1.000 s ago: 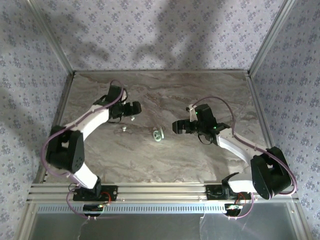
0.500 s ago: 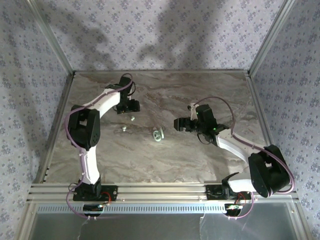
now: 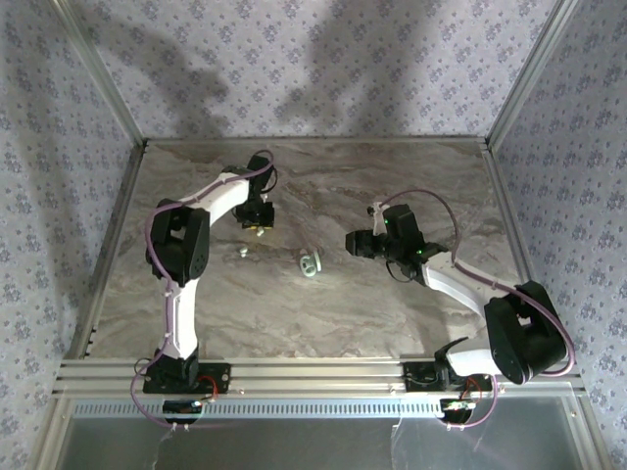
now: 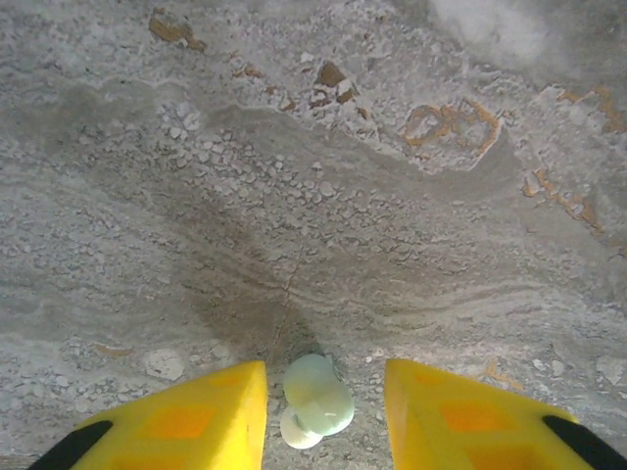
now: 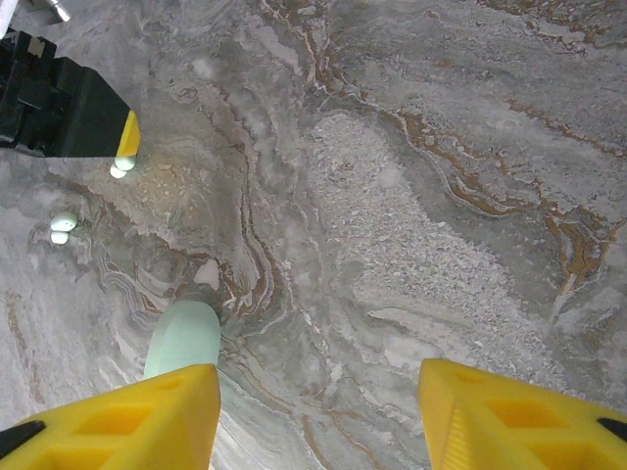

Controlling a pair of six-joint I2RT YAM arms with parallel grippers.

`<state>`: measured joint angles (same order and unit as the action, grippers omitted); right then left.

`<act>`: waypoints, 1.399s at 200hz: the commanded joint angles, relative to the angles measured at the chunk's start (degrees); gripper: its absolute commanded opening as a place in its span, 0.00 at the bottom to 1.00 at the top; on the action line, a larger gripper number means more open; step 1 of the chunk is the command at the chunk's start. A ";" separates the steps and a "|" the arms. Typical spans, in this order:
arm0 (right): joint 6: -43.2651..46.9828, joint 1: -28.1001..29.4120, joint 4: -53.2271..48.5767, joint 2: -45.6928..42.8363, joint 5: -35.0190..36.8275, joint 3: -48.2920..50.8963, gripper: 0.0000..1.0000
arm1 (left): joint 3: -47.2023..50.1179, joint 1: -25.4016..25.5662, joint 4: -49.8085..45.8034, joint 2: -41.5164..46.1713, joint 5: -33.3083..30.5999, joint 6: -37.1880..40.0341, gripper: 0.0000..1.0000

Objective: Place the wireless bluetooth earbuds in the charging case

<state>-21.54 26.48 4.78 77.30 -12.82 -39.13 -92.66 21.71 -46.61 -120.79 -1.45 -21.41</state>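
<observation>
Earbud, pale, rounded, glossy

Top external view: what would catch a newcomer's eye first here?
On the marble table, the left gripper reaches to the far side, its yellow fingers open on either side of one earbud. The white case lies mid-table, close to the open right gripper. A second earbud lies alone to the left of the case.

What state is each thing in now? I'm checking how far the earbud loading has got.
first earbud: on the table, ungripped
second earbud: loose on the table
charging case: on the table, ungripped
left gripper: open, astride the first earbud, gaps both sides
right gripper: open, empty
</observation>
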 commanded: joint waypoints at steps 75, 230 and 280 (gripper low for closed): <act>0.23 -0.46 -0.43 -0.22 -0.46 -0.90 0.53 | -2.36 0.91 -2.51 -2.41 -1.39 1.19 0.29; 0.34 -0.19 -2.41 -4.84 0.92 -0.67 0.53 | 0.77 8.15 -4.93 2.88 -3.89 1.29 0.16; -0.17 -1.44 -1.52 -4.57 0.36 -0.07 0.53 | 7.47 14.13 -4.19 8.44 -5.92 -0.56 0.17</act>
<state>-21.56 25.56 3.25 72.77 -12.62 -39.18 -87.44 33.74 -49.45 -116.53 -5.65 -20.64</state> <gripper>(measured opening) 0.530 0.168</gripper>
